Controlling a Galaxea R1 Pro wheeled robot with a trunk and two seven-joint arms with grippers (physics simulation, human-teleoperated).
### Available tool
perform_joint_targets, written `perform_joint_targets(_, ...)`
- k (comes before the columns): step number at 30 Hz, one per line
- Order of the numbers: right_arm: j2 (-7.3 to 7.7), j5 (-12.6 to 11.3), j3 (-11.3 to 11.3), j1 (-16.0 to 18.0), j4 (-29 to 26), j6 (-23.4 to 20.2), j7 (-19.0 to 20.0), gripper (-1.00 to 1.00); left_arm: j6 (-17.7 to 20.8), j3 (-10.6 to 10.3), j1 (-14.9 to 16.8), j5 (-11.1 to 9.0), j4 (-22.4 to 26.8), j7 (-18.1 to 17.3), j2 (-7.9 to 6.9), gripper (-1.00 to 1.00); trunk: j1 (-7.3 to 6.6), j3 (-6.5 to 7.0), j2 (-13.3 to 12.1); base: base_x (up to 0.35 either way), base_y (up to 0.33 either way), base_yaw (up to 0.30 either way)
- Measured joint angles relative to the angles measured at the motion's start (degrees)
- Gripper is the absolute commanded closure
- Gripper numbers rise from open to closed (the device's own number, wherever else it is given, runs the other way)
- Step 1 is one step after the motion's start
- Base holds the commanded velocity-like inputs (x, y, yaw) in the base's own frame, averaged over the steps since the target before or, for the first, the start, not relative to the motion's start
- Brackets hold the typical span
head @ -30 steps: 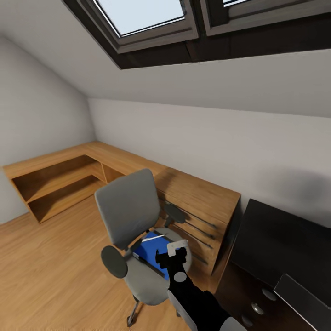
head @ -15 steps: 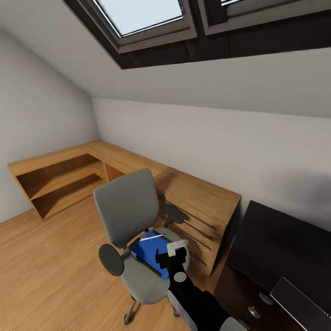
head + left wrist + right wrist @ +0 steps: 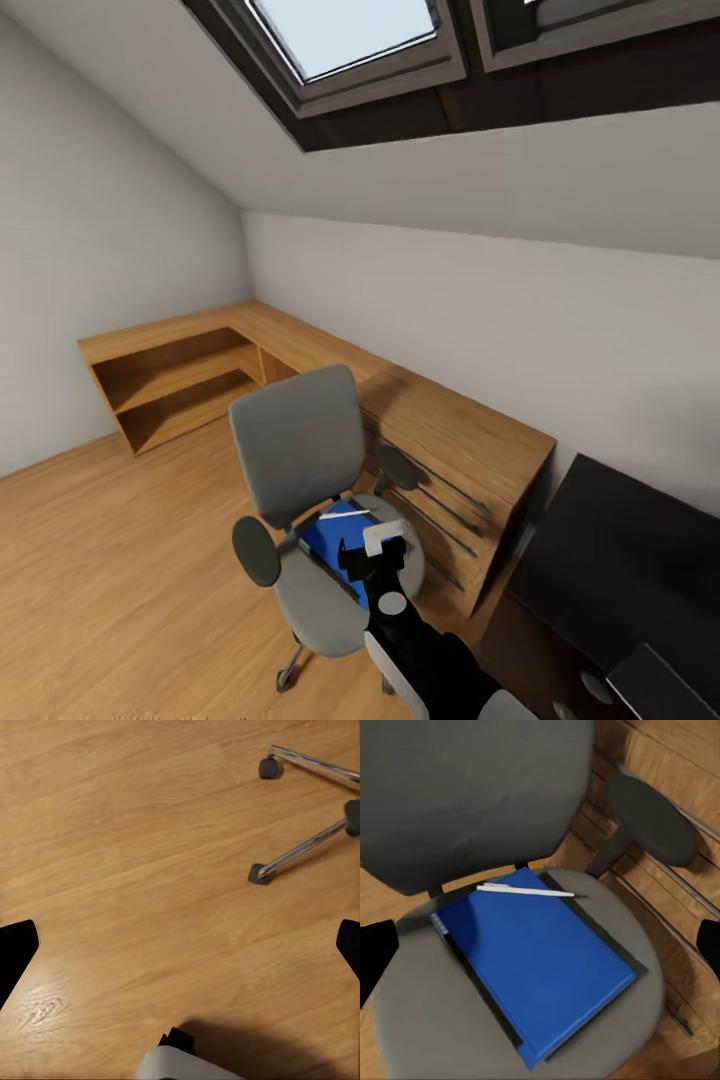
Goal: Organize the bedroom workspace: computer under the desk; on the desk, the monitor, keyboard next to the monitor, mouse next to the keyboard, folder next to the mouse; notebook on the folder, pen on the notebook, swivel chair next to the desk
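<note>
folder [image 3: 536,960] on swivel chair [image 3: 457,802] seat, white pen [image 3: 525,891] at its edge

Centre of our head view: the chair [image 3: 300,470] stands on the wood floor [image 3: 120,560]. We see its seat [image 3: 427,1020] carrying the blue folder [image 3: 536,960], which lies on a dark notebook [image 3: 480,979] showing at its edges. A white pen [image 3: 525,891] rests at the folder's rear edge. Lower right, the black desk [image 3: 620,560]; behind, the wooden counter [image 3: 450,425].
</note>
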State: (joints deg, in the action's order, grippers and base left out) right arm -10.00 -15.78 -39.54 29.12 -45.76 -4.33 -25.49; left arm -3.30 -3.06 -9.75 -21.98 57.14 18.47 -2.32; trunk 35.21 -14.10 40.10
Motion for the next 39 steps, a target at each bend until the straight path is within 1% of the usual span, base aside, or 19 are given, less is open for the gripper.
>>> perform_joint_targets(6, 0.00, 0.0, -0.6, 0.0, 0.0, 0.2, -0.1, -1.00, 0.0, 0.0, 0.0, 0.0, 0.0, 0.0, 0.01, -1.00, 0.00, 0.00, 0.0, 0.000, -0.020, 0.279)
perform_joint_targets(14, 0.00, 0.1, -0.8, 0.0, 0.0, 0.3, -0.1, -1.00, 0.0, 0.1, 0.0, 0.0, 0.0, 0.0, 0.02, -1.00, 0.00, 0.16, 0.0, 0.000, -0.002, 0.238)
perform_joint_targets(18, 0.00, 0.0, -0.8, 0.0, 0.0, 0.3, -0.1, -1.00, 0.0, 0.1, 0.0, 0.0, 0.0, 0.0, 0.03, -1.00, 0.00, 0.46, 0.0, 0.000, 0.000, 0.067)
perform_joint_targets(22, 0.00, 0.1, -1.5, 0.0, 0.3, 0.3, -0.1, -1.00, 0.0, 0.1, 0.0, 0.0, 0.0, 0.0, -0.01, -1.00, 0.00, 0.81, 0.0, 0.000, 0.000, 0.014)
perform_joint_targets(25, 0.00, 0.1, -2.1, 0.0, 0.3, 0.3, -0.1, -1.00, 0.0, 0.4, 0.0, 0.0, 0.0, 0.0, -0.05, -1.00, 0.00, 1.07, 0.0, 0.000, 0.000, 0.005)
perform_joint_targets(31, 0.00, 0.1, -2.5, 0.0, 0.4, 0.4, -0.1, -1.00, 0.0, 0.9, 0.0, 0.0, 0.0, 0.1, -0.07, -1.00, 0.00, 1.62, 0.0, 0.000, -0.001, 0.001)
perform_joint_targets(34, 0.00, 0.1, -2.6, 0.0, 0.4, 0.4, -0.1, -1.00, 0.0, 1.4, 0.0, 0.1, 0.1, 0.1, -0.09, -1.00, 0.00, 1.89, 0.0, 0.000, -0.063, 0.000)
perform_joint_targets(39, 0.00, 0.1, -2.6, 0.0, 0.4, 0.3, -0.1, -1.00, -0.1, 4.0, 0.0, 0.2, 0.2, -0.1, -0.14, -1.00, 0.00, 2.33, 0.0, 0.000, -0.236, 0.000)
